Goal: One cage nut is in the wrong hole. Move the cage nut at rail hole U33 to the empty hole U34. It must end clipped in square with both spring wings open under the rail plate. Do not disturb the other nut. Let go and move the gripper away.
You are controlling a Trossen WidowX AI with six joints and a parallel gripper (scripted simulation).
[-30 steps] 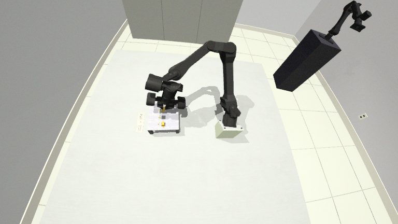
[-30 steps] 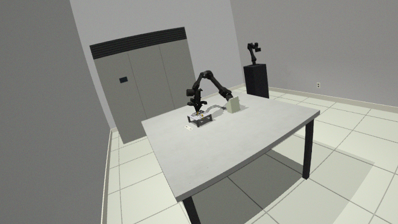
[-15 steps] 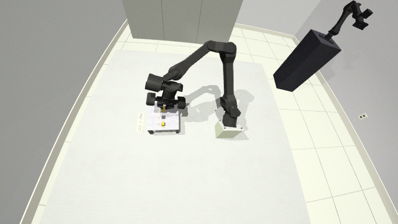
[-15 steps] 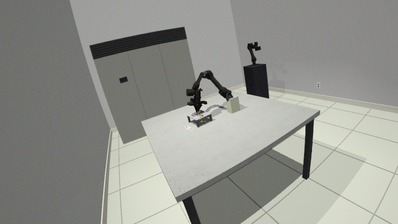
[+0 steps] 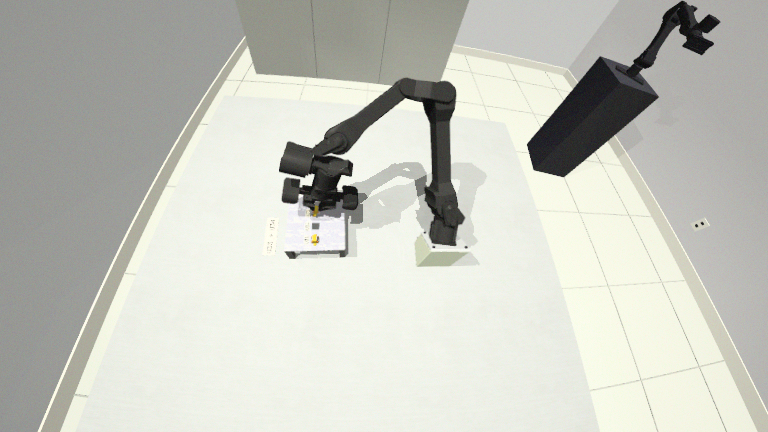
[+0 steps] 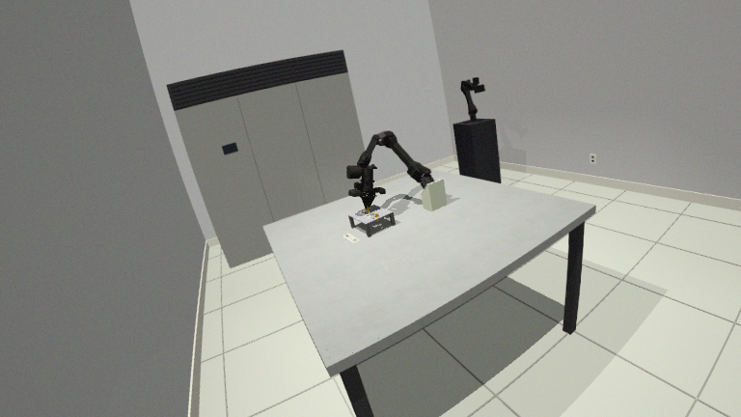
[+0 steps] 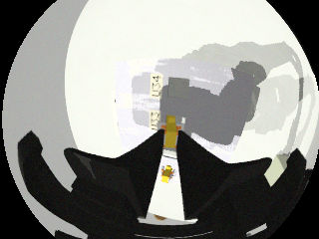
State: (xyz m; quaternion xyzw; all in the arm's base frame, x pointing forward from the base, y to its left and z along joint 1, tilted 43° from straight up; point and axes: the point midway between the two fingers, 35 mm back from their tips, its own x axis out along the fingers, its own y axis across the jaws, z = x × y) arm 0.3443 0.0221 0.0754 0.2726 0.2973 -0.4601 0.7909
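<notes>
At 6 o'clock from empty hole U34 point(image 7: 178, 87) in wrist view: gripper point(image 5: 316, 209) point(image 6: 368, 208) point(image 7: 170, 134) clenched on yellow cage nut point(image 5: 315, 211) point(image 6: 368, 210) point(image 7: 170, 124), beside the U33 label point(image 7: 154, 120). Seating unclear. Other nut point(image 5: 314, 239) point(image 6: 376, 214) point(image 7: 167, 173) also toward 6.

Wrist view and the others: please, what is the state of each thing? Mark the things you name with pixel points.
End effector point(image 5: 316, 207) point(image 6: 368, 208) point(image 7: 170, 134): shut on cage nut.
Cage nut point(image 5: 316, 211) point(image 7: 170, 124): gripped; wings' state unclear.
Hole U34 point(image 7: 178, 87): empty.
Other nut point(image 5: 314, 239) point(image 6: 376, 214) point(image 7: 167, 173): not gripped; seating unclear.
Rail plate point(image 5: 334, 237) point(image 6: 385, 214) point(image 7: 125, 75): raised on legs.
</notes>
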